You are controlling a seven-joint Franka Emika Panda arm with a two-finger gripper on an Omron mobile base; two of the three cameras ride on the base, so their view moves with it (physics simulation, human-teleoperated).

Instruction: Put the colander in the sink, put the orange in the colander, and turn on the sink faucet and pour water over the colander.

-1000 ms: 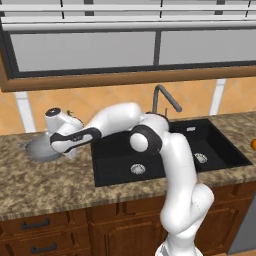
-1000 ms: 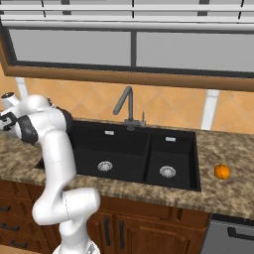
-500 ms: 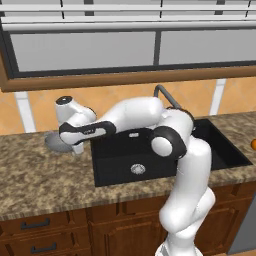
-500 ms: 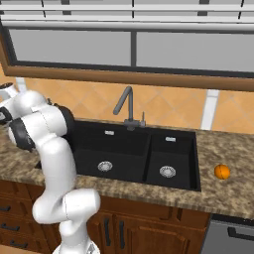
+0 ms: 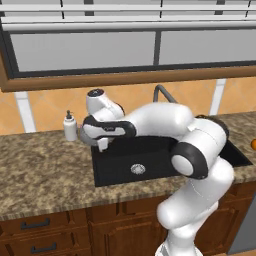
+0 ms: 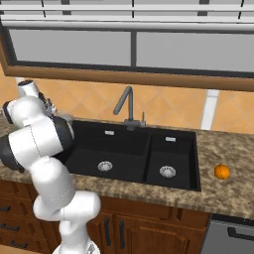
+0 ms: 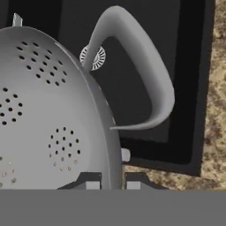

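The end effector (image 7: 108, 183) is clenched on the rim of the round grey perforated metal colander (image 7: 48, 110), one finger inside the wall and one outside, just beside its looped side handle. In the hand view the colander hangs partly over the back left corner of the black rectangular double-basin sink (image 6: 149, 149), with the speckled brown stone desk (image 5: 45, 170) still under part of it.

The grip is a thin pinch on one edge, so the bowl's weight hangs off to one side; a quick swing could likely make it pivot or slip out. If it is let go too early, its foot may catch the sink's lip and leave it tilted. The tall dark grey angular faucet (image 6: 126, 106) stands close behind the basin, and the wide arm could clip it. The small bright orange fruit (image 6: 222, 171) lies on the desk well to the right of the sink, untouched.
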